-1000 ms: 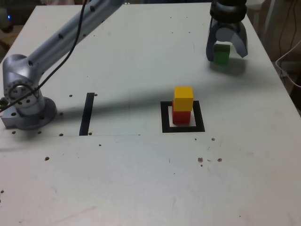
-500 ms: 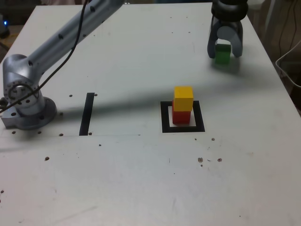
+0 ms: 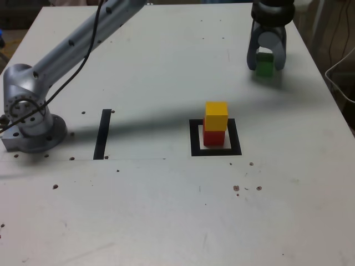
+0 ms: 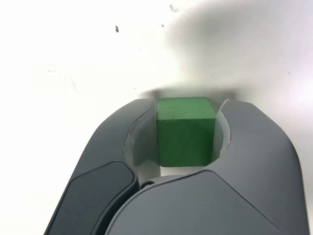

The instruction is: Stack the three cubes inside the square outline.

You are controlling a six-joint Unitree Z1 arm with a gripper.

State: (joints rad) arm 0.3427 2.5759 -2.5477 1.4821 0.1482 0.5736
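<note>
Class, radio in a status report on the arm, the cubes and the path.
Fingers closed on green cube. Yellow cube atop red cube, inside square outline. No obstacle seen between green cube and stack.

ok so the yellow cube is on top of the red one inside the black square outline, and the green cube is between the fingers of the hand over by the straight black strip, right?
Not quite: the green cube is between the hand's fingers, but near the table's far edge, well away from the strip, as the exterior view shows. The rest is right.
</note>
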